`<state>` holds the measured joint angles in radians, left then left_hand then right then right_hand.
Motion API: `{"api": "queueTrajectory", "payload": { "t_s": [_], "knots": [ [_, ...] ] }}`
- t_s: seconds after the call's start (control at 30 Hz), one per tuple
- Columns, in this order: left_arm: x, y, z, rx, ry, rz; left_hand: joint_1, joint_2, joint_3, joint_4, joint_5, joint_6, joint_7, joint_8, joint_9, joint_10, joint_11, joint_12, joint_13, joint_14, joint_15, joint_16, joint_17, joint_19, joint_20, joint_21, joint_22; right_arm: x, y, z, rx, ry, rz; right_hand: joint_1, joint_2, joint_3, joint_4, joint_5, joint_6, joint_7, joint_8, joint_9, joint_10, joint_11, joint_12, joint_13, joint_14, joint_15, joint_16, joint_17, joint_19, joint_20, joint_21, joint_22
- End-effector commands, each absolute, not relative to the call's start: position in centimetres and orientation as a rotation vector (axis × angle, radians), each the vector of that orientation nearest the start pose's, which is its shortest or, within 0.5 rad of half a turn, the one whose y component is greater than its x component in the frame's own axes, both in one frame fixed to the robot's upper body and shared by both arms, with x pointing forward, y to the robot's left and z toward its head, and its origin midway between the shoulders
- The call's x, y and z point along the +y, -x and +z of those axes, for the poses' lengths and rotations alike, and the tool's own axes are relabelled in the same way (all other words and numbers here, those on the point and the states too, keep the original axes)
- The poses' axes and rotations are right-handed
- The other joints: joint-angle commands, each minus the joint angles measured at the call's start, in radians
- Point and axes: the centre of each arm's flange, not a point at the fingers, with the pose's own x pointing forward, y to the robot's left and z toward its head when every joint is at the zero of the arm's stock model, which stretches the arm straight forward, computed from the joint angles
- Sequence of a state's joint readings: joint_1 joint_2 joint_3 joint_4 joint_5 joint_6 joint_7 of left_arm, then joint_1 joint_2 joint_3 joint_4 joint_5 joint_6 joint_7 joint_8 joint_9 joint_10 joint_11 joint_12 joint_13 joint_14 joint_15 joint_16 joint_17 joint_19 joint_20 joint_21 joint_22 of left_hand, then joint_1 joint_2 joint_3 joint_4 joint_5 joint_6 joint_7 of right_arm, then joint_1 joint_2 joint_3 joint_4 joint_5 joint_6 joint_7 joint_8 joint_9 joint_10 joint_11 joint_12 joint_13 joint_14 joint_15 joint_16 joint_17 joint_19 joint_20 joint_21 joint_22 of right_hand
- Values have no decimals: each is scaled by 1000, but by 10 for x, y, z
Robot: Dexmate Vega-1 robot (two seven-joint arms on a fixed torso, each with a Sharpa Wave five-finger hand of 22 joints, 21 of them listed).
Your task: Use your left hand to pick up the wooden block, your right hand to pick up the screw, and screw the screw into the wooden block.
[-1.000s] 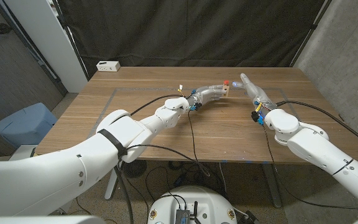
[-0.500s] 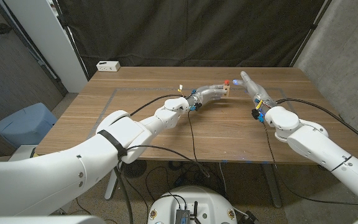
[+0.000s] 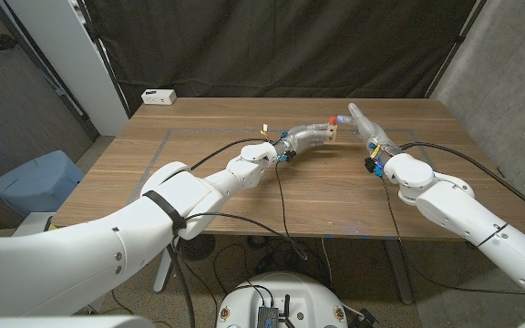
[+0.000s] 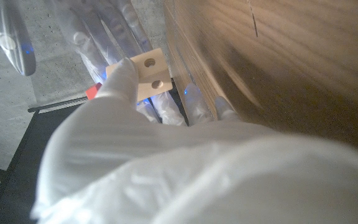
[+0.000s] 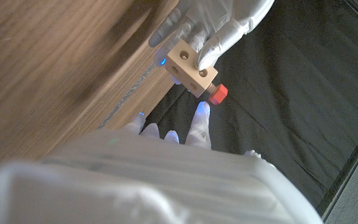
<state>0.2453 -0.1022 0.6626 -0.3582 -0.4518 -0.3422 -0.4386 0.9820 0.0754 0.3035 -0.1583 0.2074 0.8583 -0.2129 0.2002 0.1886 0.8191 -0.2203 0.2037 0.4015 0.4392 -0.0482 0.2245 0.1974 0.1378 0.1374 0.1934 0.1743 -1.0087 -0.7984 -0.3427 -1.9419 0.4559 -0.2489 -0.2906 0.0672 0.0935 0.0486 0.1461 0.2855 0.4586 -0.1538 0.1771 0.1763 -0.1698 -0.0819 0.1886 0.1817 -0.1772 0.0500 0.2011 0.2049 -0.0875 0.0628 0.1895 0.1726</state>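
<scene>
Right hand (image 3: 361,121) moved closer, fingers spread beside screw (image 5: 217,94); left hand (image 3: 310,137) pinches wooden block (image 5: 190,65).

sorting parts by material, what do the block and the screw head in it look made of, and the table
Block: pale unfinished wood, matte, faint grain, drilled round holes. Screw: the head looks like red-orange plastic, smooth and evenly coloured; its shank is hidden in the block, so cannot tell. Table: brown wood or wood-look veneer with streaky grain, low sheen.

Left robot hand (image 3: 310,137) gripping, raised; right robot hand (image 3: 365,125) fingers extended, empty.
</scene>
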Motion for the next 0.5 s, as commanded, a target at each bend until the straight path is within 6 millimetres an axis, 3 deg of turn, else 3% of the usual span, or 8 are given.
{"api": "queueTrajectory", "payload": {
  "t_s": [0.03,0.5],
  "knots": [
    [-1,-712,8,-386,-194,-768,-3,11,3,6,3,46,34,11,4,10,4,7,1,7,-55,4,4,6,-1,7,5,-256,-572,7,-472,380,83,-11,27,-1,3,4,-1,-4,1,1,-66,6,-1,0,-148,6,5,2,-3,3,1,0],
    [1,-712,4,-382,-191,-773,-2,12,3,6,4,43,34,10,4,9,4,7,1,6,-54,4,4,6,-1,7,5,-251,-572,9,-475,390,93,-13,28,0,4,5,2,-6,4,1,-66,6,0,0,-148,6,5,2,-4,3,2,0]
  ]
}}
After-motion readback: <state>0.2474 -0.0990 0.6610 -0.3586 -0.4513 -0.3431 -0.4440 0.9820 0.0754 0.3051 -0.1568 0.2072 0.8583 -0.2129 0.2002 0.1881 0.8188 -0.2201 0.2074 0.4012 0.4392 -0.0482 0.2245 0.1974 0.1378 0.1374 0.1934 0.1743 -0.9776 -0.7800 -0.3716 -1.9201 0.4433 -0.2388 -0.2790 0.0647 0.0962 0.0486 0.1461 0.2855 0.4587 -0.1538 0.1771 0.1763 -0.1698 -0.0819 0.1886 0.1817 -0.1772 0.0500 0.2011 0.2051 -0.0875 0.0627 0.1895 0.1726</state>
